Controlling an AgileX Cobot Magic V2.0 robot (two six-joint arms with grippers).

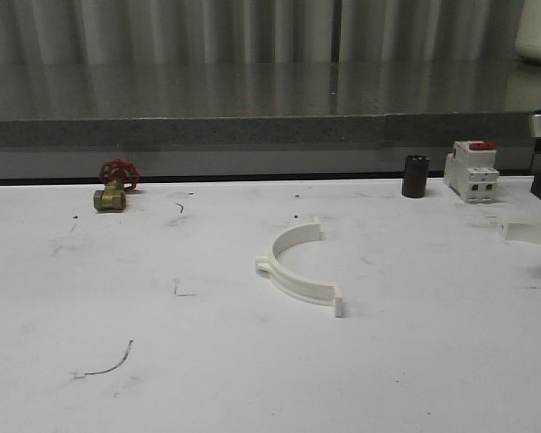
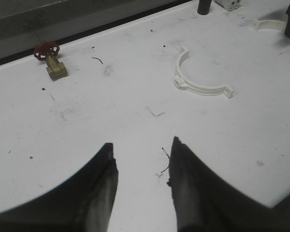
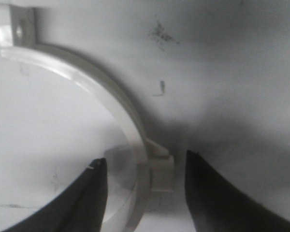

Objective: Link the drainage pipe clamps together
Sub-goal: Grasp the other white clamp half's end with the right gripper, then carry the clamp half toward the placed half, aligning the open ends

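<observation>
One off-white half-ring drainage pipe clamp (image 1: pixel 298 271) lies mid-table, its open side facing right and away; the left wrist view has it (image 2: pixel 198 82) well beyond my left gripper (image 2: pixel 142 152), which hangs open over bare white table. The second drainage pipe clamp (image 1: pixel 532 233) lies at the table's right edge, cut off by the frame. In the right wrist view my right gripper (image 3: pixel 145 164) is open and low over this clamp (image 3: pixel 87 77). Its fingers straddle the band and its small square block, with a gap on each side. A holed tab (image 3: pixel 14 29) ends the band.
A brass valve with a red handwheel (image 1: pixel 113 189) stands at the back left. A black cylinder (image 1: pixel 416 176) and a white breaker with a red top (image 1: pixel 472 171) stand at the back right. A grey ledge (image 1: pixel 252 131) runs behind the table.
</observation>
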